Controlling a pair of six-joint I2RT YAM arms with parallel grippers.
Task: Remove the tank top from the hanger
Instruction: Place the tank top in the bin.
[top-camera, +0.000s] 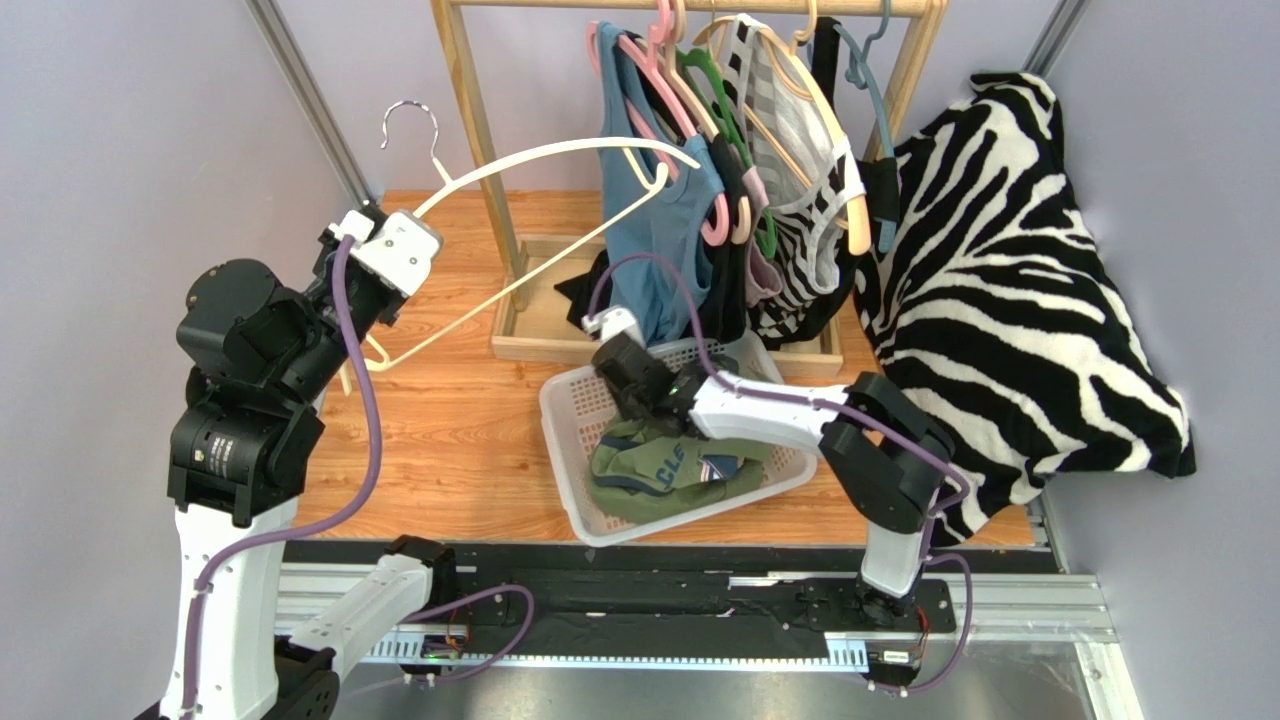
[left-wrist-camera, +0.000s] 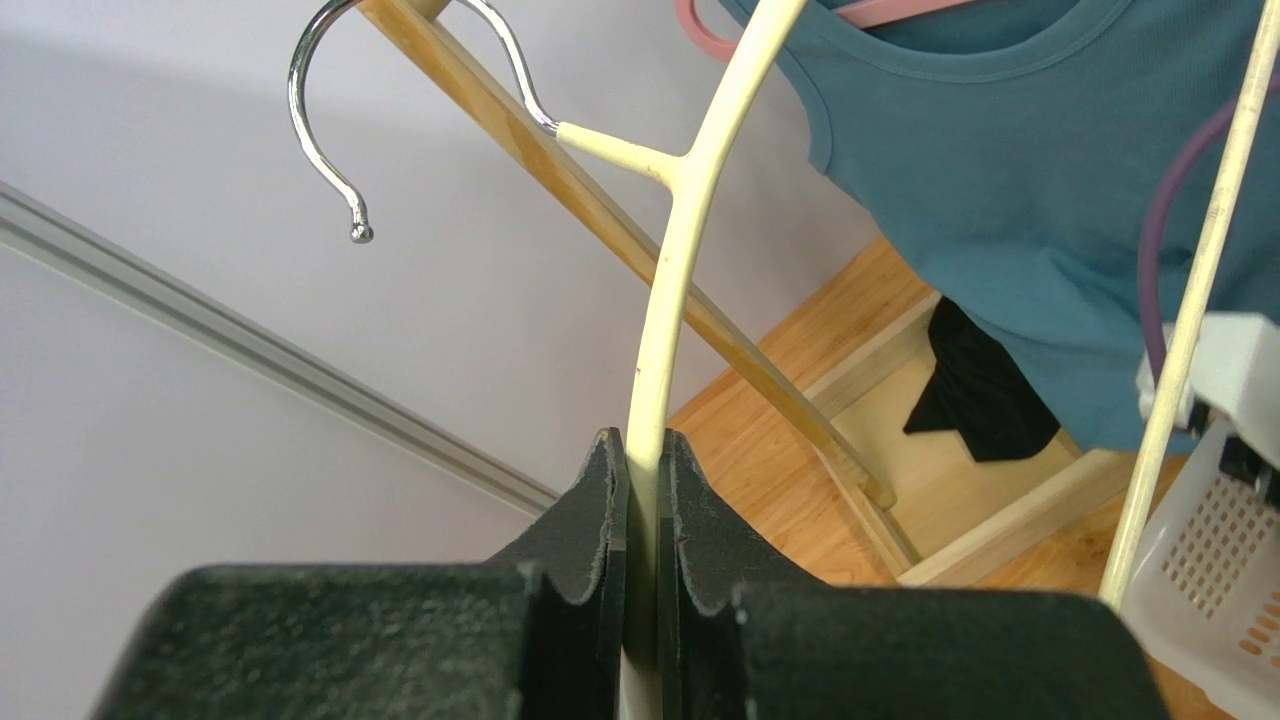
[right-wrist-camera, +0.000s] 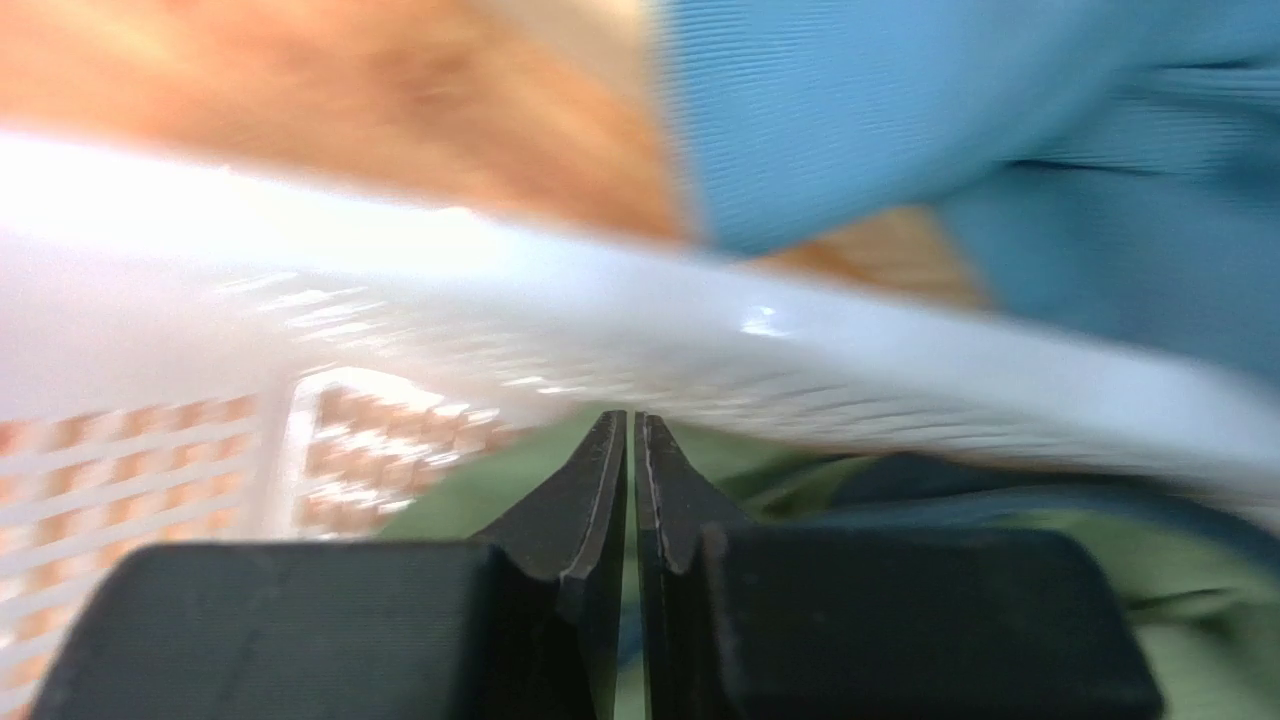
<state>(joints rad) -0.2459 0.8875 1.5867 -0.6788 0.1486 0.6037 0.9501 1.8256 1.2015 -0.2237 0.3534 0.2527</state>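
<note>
**Hanger bare, green top down in the basket**

Right pincer (right-wrist-camera: 631, 428): jaws pressed together, no cloth visibly caught between them. It sits low inside the white basket (top-camera: 565, 408). The green tank top (top-camera: 661, 468) lies crumpled directly under and just ahead of its tips. The wrist view is blurred, so I cannot tell whether the tips touch the cloth. My reading is that the top was let go there, since the basket serves as the drop place.

Left pincer (left-wrist-camera: 642, 450): clamped tight on one arm of the cream hanger (left-wrist-camera: 684, 255), below the neck. The chrome hook points up and away from the jaws. The hanger is held high and well apart from the right pincer, with nothing draped on it. That height likely kept the frame clear while the cloth slid off. Judged from this, the removal looks finished.

Surface: the wood table (top-camera: 436, 435), pale orange grain, lies beneath both pincers, and the basket rests flat on it.

Room: beyond the right pincer stands a wooden rack (top-camera: 478, 105). It is crowded with hangers, and a teal top (top-camera: 654, 225) hangs nearest. A zebra-print cushion (top-camera: 1022, 285) leans off to the right pincer's far side. The plain grey walls (top-camera: 135, 135) close in behind.
</note>
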